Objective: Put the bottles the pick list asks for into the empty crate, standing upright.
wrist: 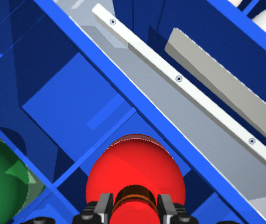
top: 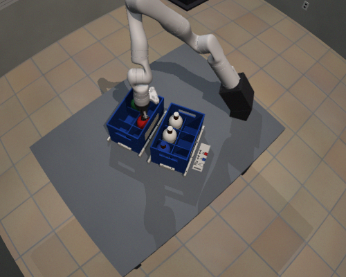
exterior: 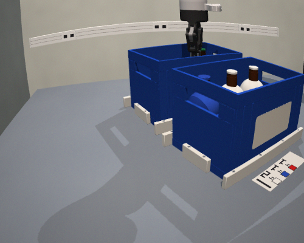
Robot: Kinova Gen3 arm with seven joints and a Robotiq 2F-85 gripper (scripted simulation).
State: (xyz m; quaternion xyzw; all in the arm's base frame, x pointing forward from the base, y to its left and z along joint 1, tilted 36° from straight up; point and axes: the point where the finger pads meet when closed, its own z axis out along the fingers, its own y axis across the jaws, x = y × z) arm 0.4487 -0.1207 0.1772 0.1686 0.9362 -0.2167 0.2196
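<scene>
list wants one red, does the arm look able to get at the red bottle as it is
Yes, it seems so: the gripper reaches in from above, fingers flanking the neck of the red bottle, nothing visibly in between.

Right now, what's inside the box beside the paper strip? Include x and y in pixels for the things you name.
Two white bottles (top: 176,122) (exterior: 252,84) and a blue one (top: 163,147) (exterior: 204,103) stand in the box (top: 204,115) (exterior: 203,130). The compartment floors beneath them are hidden by the bottles and walls.
</scene>
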